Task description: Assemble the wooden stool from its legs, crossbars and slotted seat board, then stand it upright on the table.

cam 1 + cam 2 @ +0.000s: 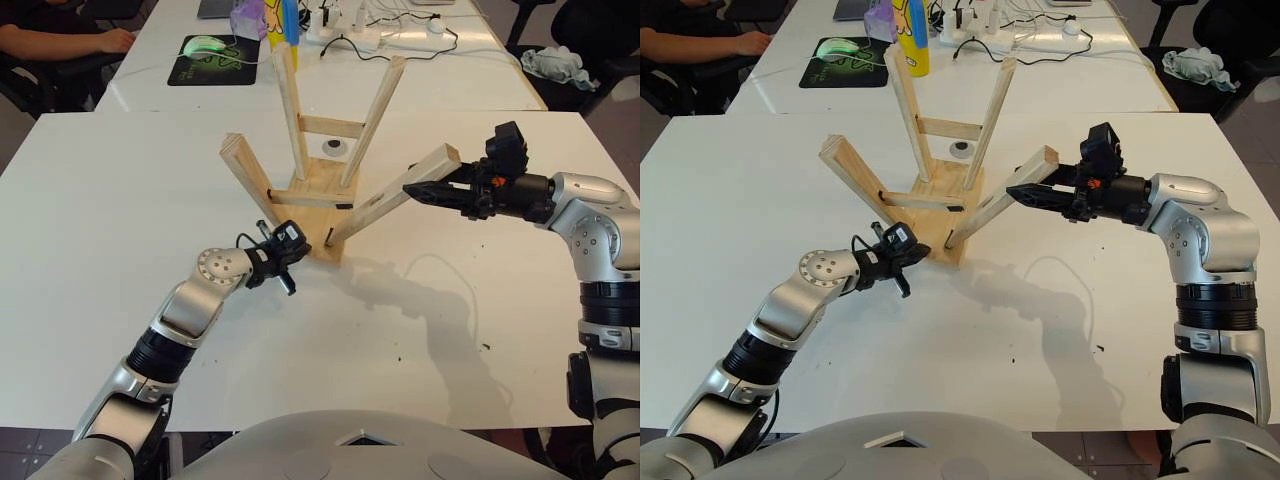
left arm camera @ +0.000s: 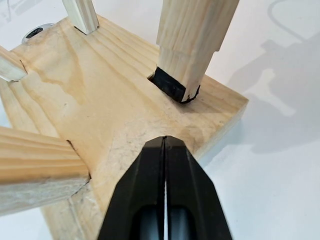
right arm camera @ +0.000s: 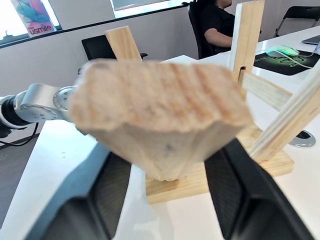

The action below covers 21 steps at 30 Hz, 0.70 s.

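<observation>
- Stool (image 1: 322, 185) upside down on counter (image 1: 120, 220), seat board (image 2: 90, 95) flat, legs (image 1: 290, 110) up.
- Left claw (image 2: 165, 142) pinched closed, empty, tip over the seat board's near corner.
- Right claw (image 1: 425, 190) partly open, straddling one tilted leg's (image 1: 395, 200) free end.

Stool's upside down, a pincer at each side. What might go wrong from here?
The right pincer is at the far end of a splayed leg; pushing there may lever it out of the seat. The shut left pincer sits only at the seat's edge, so it all may slide or tip.
</observation>
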{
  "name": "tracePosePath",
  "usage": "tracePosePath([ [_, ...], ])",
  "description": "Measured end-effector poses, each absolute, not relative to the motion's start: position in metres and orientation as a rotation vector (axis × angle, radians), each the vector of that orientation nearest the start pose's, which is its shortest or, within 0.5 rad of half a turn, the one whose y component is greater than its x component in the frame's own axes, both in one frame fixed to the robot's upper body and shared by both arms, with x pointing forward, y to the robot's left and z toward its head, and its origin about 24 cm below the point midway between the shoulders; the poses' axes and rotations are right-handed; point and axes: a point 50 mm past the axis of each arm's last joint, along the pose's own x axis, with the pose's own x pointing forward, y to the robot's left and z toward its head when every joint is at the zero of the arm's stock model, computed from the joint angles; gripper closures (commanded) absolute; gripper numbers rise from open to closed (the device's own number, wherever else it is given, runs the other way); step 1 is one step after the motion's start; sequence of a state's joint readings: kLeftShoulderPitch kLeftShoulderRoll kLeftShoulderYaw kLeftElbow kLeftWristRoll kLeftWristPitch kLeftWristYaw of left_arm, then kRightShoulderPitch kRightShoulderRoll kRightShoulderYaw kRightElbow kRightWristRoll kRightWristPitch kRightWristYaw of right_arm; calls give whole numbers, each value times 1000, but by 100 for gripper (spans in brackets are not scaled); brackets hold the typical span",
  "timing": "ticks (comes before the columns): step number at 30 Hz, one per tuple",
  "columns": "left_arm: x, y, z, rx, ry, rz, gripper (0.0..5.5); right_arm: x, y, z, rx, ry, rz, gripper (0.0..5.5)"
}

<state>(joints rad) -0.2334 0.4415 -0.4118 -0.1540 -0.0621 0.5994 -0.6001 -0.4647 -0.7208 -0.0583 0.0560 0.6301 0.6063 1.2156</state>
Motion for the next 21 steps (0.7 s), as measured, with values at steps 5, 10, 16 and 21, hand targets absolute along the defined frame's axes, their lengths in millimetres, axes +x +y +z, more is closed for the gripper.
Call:
tracePosePath([
  [5,254,111,48,397,455,-902,550,297,-209,175,-39,196,1253,339],
  [10,253,109,48,382,453,-887,550,304,-204,183,-128,212,1289,339],
  [16,251,107,46,365,450,-869,550,307,-197,188,-195,224,1325,339],
  [21,249,107,45,355,452,-853,550,304,-188,191,-263,223,1356,341],
])
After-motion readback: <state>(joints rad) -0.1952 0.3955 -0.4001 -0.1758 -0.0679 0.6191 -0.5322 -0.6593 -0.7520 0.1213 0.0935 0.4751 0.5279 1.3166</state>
